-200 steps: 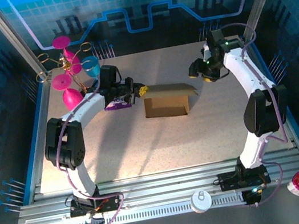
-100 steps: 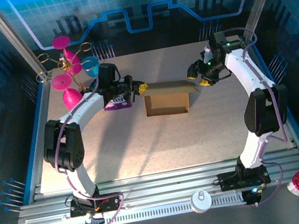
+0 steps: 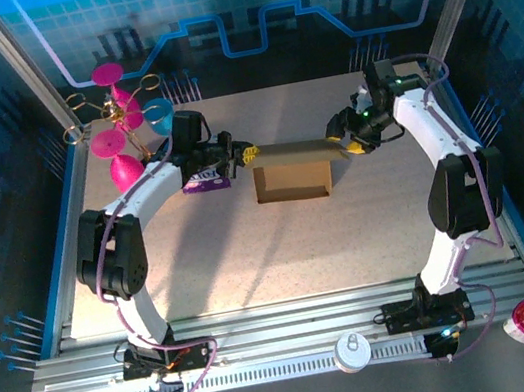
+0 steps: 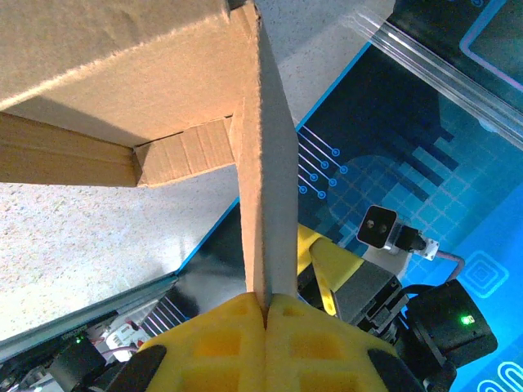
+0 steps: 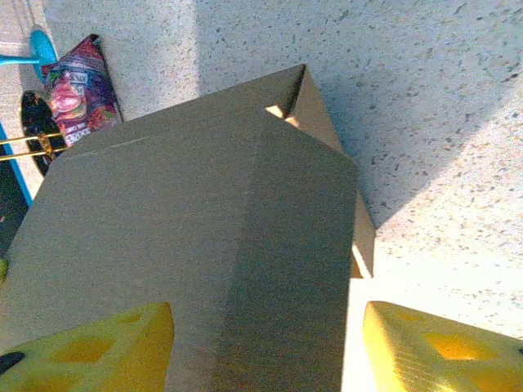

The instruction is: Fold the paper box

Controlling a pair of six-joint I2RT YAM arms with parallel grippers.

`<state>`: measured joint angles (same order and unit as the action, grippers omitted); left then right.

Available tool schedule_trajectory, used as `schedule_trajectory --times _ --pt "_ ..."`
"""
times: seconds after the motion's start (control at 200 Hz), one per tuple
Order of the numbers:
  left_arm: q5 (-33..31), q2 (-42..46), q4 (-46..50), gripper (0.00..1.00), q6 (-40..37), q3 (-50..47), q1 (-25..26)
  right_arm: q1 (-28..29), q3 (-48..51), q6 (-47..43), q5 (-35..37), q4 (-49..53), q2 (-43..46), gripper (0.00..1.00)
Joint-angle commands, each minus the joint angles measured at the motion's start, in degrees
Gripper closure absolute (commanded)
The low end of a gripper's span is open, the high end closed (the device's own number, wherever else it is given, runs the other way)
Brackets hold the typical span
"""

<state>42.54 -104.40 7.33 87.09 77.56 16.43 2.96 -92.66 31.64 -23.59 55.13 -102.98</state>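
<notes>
We see the speckled table (image 3: 251, 249) spread beneath both grippers. The paper box (image 3: 290, 183) stands on it directly between them, and its top panel (image 3: 290, 150) runs from one gripper across to the other.

The left gripper (image 3: 248, 154) sits at the box's left end. In its wrist view the yellow fingers (image 4: 221, 339) are closed together on the thin edge of a cardboard panel (image 4: 265, 163), which rises straight out from between the pads.

The right gripper (image 3: 354, 143) sits at the box's right end. Its yellow fingers (image 5: 98, 343) are spread wide, with the box's brown top lying in the gap between them. We cannot tell whether either finger touches the cardboard.

A wire stand of pink and blue cups (image 3: 122, 119) rises behind the left gripper, well apart from it. The purple snack packet (image 3: 205, 180) lies just beside the left gripper's wrist, on the side away from the box.
</notes>
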Motion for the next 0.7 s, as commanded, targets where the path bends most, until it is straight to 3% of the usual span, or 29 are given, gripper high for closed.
schedule_trajectory --times 0.0,0.325,0.695 --pt "1.8 1.7 0.3 1.00 0.0 1.7 -0.3 -2.0 -0.7 -1.0 1.7 1.6 3.0 0.37" --pt "1.8 1.4 0.6 1.00 0.1 2.3 -0.3 -1.0 -4.9 -1.2 0.1 1.6 -0.8 0.38" --pt "1.6 1.2 0.1 1.00 0.3 2.0 -0.3 2.4 -0.2 1.7 -2.9 -1.4 0.6 0.39"
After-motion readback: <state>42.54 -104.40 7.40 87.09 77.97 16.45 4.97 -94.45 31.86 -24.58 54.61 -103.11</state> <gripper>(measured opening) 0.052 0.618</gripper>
